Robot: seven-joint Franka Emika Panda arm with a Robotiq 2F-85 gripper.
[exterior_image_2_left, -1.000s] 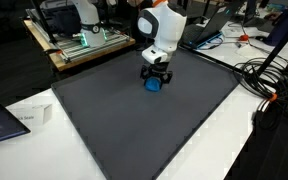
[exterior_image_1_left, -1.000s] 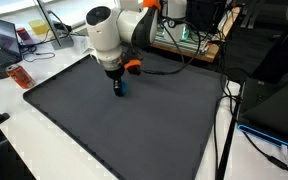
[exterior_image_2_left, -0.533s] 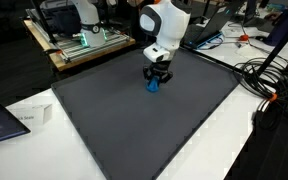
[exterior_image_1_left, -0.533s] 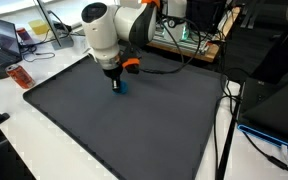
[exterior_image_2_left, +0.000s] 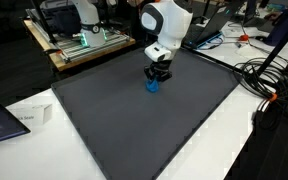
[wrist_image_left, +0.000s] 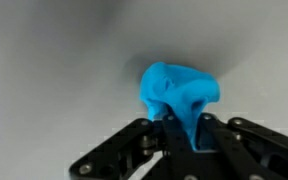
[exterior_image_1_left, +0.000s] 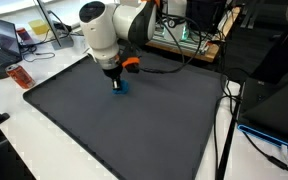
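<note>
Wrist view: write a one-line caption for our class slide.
Gripper shut on a crumpled blue object, with the grey mat behind.

The blue lump [wrist_image_left: 184, 90] looks soft and matt, the dark mat [exterior_image_1_left: 134, 130] smooth, the pincer [wrist_image_left: 182, 128] matt black.

Arm [exterior_image_1_left: 106, 35]: you've got it bent over, wrist pointing straight down | end effector [wrist_image_left: 181, 128]: fingers clamped tight, down low
</note>
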